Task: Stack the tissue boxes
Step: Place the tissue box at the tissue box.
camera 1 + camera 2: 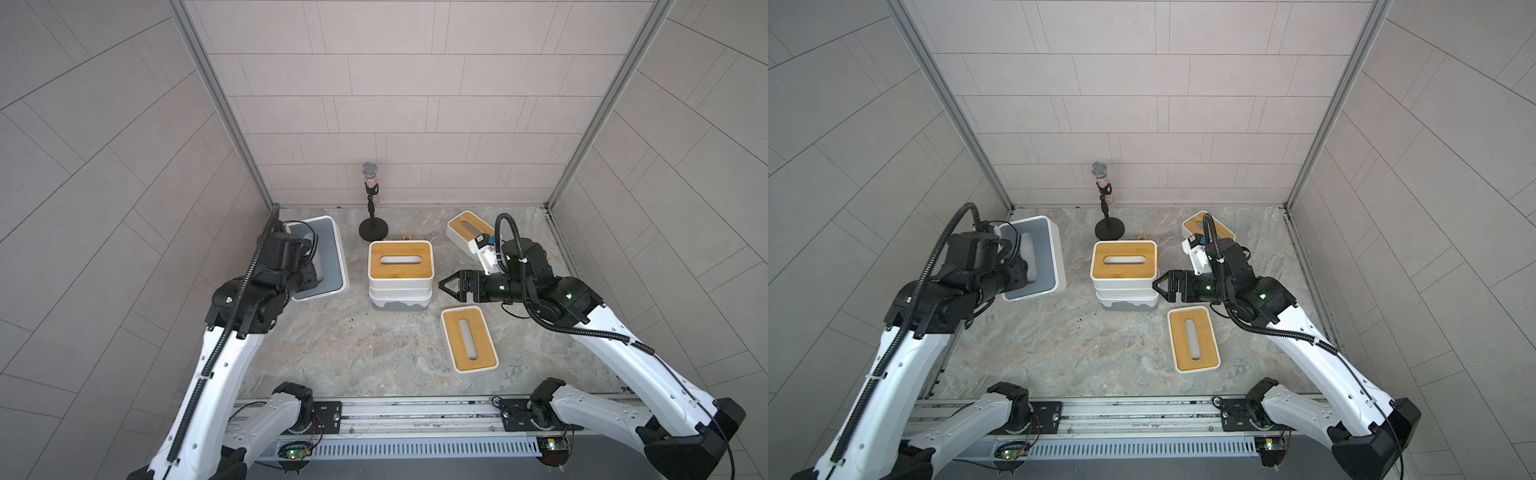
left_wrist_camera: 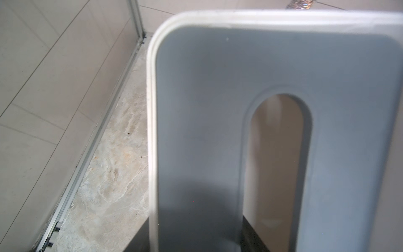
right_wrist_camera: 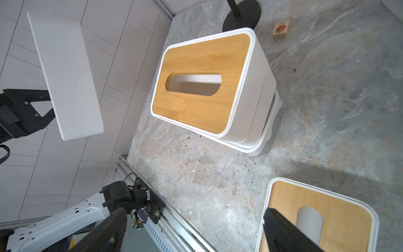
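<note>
we see the left gripper (image 3: 46, 107) pinching the white tissue box with a grey slotted lid (image 1: 330, 257) aloft at the table's left, while the right gripper (image 1: 444, 284) stands spread just beside the central stack of white boxes topped by a bamboo lid (image 1: 401, 259).

Grey tiled walls (image 1: 374, 83) — marbled, perhaps stone, tabletop (image 1: 353, 353).

Tabletop (image 1: 332, 353) bears box stack (image 1: 401, 259), 2 boxes (image 1: 469, 338) (image 1: 464, 227), microphone stand (image 1: 374, 230).
</note>
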Motion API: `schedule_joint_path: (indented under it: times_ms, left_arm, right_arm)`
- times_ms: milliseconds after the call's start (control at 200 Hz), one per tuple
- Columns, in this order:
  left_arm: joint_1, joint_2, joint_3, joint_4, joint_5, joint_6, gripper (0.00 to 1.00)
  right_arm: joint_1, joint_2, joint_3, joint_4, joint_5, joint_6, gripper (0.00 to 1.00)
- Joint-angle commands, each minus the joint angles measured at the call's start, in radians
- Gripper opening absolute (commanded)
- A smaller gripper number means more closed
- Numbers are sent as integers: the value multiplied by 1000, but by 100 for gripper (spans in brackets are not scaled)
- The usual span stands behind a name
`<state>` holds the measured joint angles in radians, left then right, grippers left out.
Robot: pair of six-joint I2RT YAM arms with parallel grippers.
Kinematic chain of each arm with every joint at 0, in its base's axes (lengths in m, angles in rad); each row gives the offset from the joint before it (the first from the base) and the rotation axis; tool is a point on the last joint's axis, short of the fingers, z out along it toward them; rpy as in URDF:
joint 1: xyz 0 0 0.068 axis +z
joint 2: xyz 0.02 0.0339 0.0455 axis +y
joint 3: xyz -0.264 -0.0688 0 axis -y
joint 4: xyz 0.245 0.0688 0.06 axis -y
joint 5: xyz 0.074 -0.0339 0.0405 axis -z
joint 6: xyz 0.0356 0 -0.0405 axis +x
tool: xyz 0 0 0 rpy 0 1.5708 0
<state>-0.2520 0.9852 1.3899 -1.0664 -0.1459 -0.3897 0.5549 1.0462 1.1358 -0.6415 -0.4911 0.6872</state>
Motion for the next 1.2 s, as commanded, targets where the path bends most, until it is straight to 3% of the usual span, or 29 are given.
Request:
schedule_joint_path:
  times_ms: [0, 180, 360, 631, 931, 1196]
  left_arm:
    - [-1, 29, 56, 22, 133, 69, 24]
    - [-92, 113, 135, 65, 232, 108, 22]
    - [-317, 230, 242, 66, 90, 175, 22]
    - [-466, 330, 314, 81, 61, 251, 21]
    - [-523, 349, 328, 101, 100, 302, 20]
    - [-530, 342, 323, 103, 123, 324, 19]
  right_arm:
    - [12, 17, 47, 43, -45, 57, 100]
    - [22, 83, 110, 92, -97, 99, 100]
    - [20, 135, 200, 141, -125, 149, 100]
    - [-3, 149, 248, 147, -148, 214, 100]
    - [-58, 151, 228, 188, -164, 246, 97]
    - [-66, 158, 175, 286, -219, 273, 84]
